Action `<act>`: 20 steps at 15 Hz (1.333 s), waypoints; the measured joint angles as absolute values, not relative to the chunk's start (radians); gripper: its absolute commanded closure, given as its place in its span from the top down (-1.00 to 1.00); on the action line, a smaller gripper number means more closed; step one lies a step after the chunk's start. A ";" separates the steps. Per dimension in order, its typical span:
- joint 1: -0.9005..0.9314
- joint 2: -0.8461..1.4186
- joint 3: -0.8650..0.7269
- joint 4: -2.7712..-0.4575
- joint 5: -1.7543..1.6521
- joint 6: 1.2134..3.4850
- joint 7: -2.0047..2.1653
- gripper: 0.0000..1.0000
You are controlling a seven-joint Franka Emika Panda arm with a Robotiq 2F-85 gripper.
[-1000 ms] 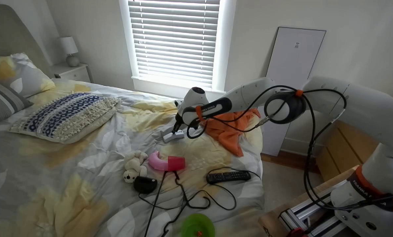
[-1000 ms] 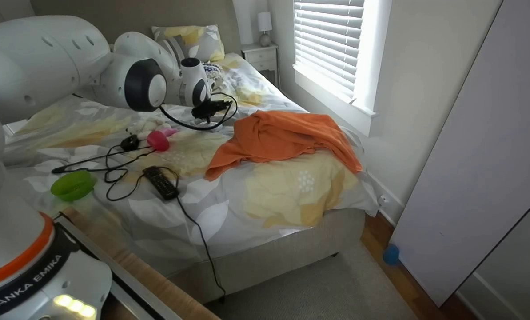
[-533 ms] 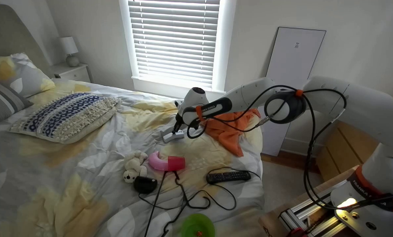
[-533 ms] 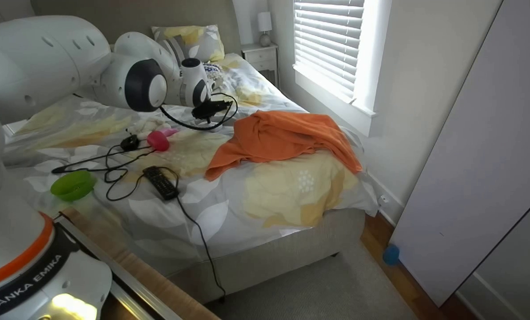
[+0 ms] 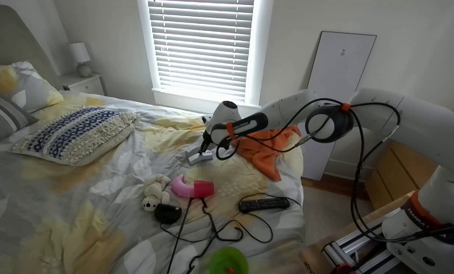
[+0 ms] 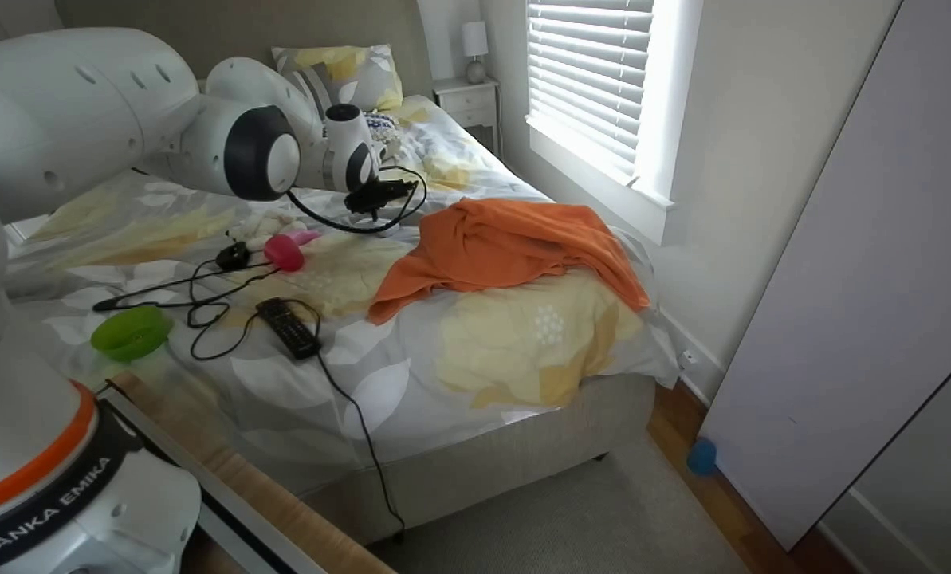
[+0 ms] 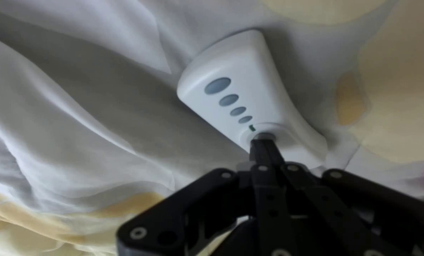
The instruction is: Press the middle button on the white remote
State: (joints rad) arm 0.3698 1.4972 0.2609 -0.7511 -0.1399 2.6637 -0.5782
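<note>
White remote (image 7: 259, 99), lying face up on the patterned duvet (image 5: 78, 198) near the orange cloth (image 6: 507, 247), and the gripper (image 7: 267, 145) is right on it! In the wrist view the two fingers are drawn tight together, nothing between them, one narrow poker, and its tip covers part of the round grey button (image 7: 268, 135) set in a shallow ring. Four oval buttons (image 7: 217, 86) run away from it in a row, all uncovered. So what has just changed? Very little in pose — the arm (image 5: 280, 108) and gripper sit in both exterior views where they sat a second ago, and the remote hasn't visibly budged. What differs is the light: the yellow glow that lit the arm's base (image 6: 144, 486) half a second ago is gone now. Whether that has anything to do with the button, I can't tell. A steady arm with its tip on target looks to me like the press itself, or the hold at the bottom of it — though how far the button is sunk is hidden by the fingertips. If the round one is the middle button meant, as seems likely, the job is nearly done, and a straight lift should come next. The risk is a sideways slip, since soft bedding gives the remote little support.
</note>
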 measured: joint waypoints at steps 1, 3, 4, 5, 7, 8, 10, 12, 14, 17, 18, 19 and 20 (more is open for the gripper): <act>0.369 1.497 0.261 -0.755 -0.140 2.673 -0.578 -1.00; 0.367 1.497 0.263 -0.764 -0.140 2.694 -0.578 -1.00; 0.366 1.497 0.265 -0.768 -0.140 2.702 -0.578 -1.00; 0.365 1.497 0.267 -0.771 -0.140 2.707 -0.578 -1.00; 0.363 1.497 0.269 -0.774 -0.140 2.710 -0.578 -1.00; 0.362 1.497 0.269 -0.775 -0.140 2.711 -0.578 -1.00; 0.360 1.497 0.270 -0.779 -0.140 2.711 -0.578 -1.00; 0.356 1.497 0.276 -0.785 -0.140 2.712 -0.578 -1.00; 0.350 1.497 0.287 -0.790 -0.140 2.712 -0.580 -1.00; 0.338 1.496 0.310 -0.802 -0.133 2.712 -0.605 -1.00; 0.335 1.496 0.314 -0.807 -0.129 2.712 -0.613 -1.00; 0.332 1.494 0.318 -0.813 -0.126 2.712 -0.619 -1.00; 0.328 1.494 0.321 -0.817 -0.122 2.712 -0.625 -1.00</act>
